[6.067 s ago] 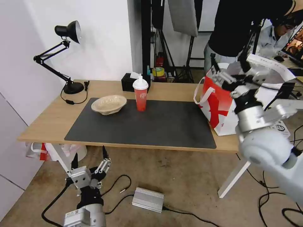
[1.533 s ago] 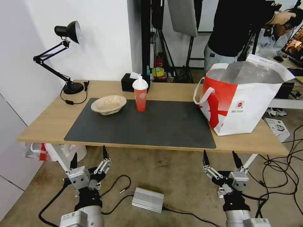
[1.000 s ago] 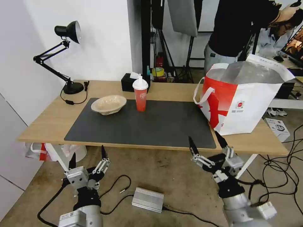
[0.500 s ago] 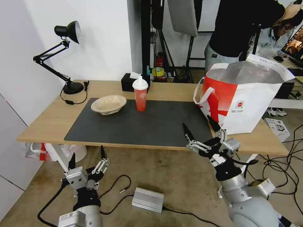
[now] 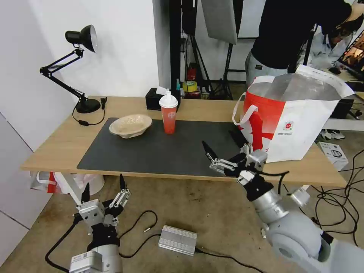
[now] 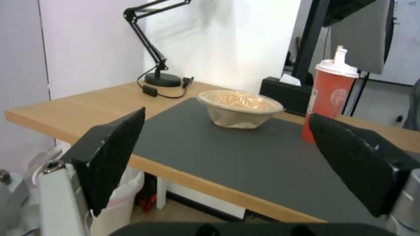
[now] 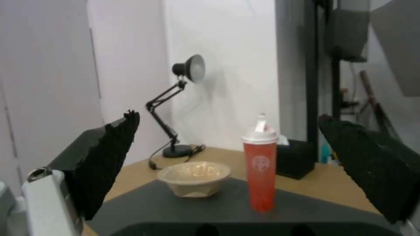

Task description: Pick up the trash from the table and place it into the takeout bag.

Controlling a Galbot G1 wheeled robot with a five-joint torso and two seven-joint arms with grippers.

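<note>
Red drink cup beside pulp bowl: likely light, thin-walled, crushable; best gripped mid-body. Right end effector spread wide, nearest takeout bag; left end effector parked, apart.

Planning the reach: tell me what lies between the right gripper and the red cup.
Bare grey mat between right gripper and red cup, in the head view.

Bright even indoor light, soft faint shadows on the desk, mild glare on the takeout bag foil lining at upper right, barrel distortion at head view edges, wrist views softer, near end effector fingers blurred
</note>
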